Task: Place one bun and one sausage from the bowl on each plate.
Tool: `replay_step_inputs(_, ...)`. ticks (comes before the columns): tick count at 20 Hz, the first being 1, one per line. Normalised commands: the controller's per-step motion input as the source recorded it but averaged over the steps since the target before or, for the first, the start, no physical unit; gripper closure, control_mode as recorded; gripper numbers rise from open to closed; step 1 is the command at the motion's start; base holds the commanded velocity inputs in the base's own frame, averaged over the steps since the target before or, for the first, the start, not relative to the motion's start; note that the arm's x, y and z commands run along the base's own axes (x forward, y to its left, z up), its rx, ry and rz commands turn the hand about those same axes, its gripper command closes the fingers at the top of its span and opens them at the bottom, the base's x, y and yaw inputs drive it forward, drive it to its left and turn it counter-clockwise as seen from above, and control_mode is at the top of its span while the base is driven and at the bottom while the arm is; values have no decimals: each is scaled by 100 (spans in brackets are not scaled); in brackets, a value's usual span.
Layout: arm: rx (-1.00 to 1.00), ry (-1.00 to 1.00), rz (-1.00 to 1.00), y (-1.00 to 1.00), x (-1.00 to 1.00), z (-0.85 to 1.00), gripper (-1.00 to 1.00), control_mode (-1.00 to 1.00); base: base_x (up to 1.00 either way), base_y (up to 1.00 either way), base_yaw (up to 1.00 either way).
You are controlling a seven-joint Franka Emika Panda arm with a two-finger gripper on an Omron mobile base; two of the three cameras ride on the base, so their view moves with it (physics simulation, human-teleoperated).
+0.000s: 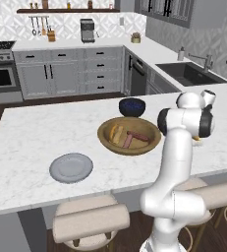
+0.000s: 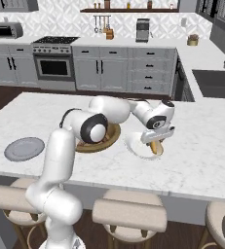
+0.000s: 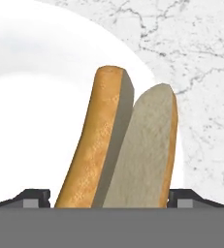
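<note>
White glossy plate (image 2: pixel 133 146) on the marble table (image 2: pixel 201 160) lies under the claw (image 2: pixel 155 145), whose fingers stand wide either side of a split bun (image 3: pixel 125 145); whether they grip it I cannot tell.

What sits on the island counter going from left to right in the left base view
grey plate → wooden bowl, with the dark blue bowl just behind it → the robot's arm
</note>
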Motion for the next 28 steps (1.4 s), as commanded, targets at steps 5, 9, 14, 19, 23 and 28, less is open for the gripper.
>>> replay_step_inputs(5,0,0,0,9,-7,0,-100,-100,0,0,0)
replay_step_inputs(9,-1,0,-1,8,-23,0,-100,-100,0,0,0)
replay_step_inputs(14,-7,0,-3,10,-22,17,-100,-100,0,0,0)
replay_step_inputs(19,-11,0,-6,20,-18,56,-100,-100,0,0,0)
replay_step_inputs(23,-7,0,-5,69,-23,62,-100,-100,0,0,0)
replay_step_inputs(28,-4,0,1,100,-8,56,-100,-100,0,0,0)
